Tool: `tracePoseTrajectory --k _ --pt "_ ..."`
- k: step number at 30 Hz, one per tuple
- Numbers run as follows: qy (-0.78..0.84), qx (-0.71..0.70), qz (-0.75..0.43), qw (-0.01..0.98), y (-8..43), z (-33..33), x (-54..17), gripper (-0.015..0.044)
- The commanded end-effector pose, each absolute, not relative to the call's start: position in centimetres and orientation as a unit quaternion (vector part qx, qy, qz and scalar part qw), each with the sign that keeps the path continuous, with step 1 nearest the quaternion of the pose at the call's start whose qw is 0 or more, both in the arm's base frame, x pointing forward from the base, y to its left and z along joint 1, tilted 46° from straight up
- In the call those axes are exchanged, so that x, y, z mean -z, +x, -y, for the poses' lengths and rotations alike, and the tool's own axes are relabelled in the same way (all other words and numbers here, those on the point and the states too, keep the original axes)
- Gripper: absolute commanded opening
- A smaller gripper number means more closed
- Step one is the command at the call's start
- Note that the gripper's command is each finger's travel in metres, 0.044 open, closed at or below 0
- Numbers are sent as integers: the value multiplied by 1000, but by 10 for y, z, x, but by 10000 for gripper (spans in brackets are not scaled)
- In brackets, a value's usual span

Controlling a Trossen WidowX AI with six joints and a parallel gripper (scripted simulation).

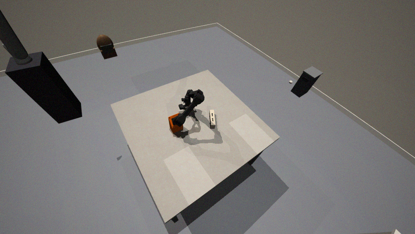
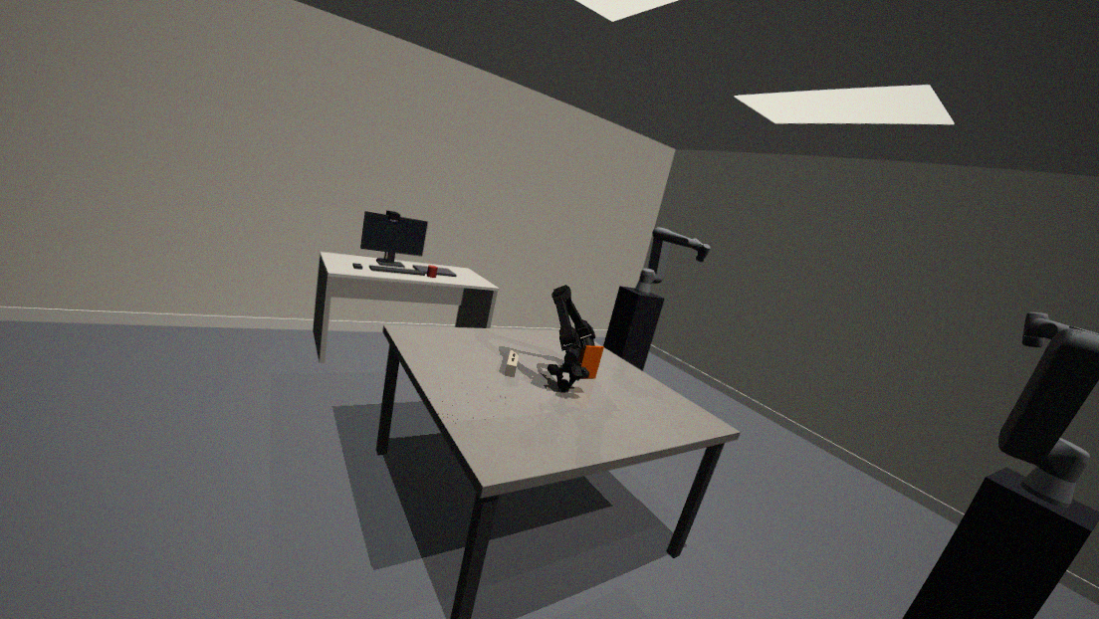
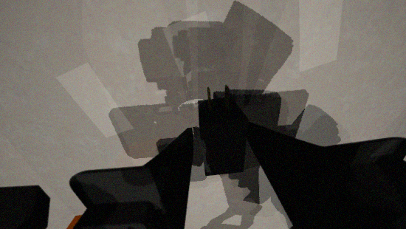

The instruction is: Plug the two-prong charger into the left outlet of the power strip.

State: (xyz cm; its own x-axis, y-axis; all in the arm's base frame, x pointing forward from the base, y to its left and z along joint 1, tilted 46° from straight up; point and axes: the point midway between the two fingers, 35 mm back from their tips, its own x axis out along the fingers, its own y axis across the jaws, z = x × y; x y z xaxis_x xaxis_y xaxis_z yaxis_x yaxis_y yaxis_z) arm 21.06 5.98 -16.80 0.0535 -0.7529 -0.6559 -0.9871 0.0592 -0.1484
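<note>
The black two-prong charger (image 3: 224,151) (image 2: 563,386) lies on the table, its two dull brass prongs (image 3: 226,93) pointing to the top of the wrist view. My gripper (image 3: 218,129) (image 2: 564,377) is around it, partly open. In the wrist view the right fingertip is right beside the charger's side, while a narrow gap shows at the left one. Contact cannot be told. The cream power strip (image 1: 212,124) (image 2: 510,370) stands apart from the gripper, with two dark outlets on its top. It is out of the wrist view. The arm hides the charger in the top view.
The arm's orange base block (image 1: 176,128) (image 2: 591,361) is close to the gripper on the pale table (image 1: 150,133) (image 2: 615,430). The power strip is on the other side of the arm from that block. A desk (image 2: 453,279) with a monitor stands away in the background.
</note>
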Motion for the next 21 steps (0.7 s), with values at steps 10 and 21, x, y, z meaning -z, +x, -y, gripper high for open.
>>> tracePoseTrajectory --k 10,21 --pt "-658 -192 -661 306 211 -62 166 26" --pt "-659 -194 -661 303 206 -96 130 0"
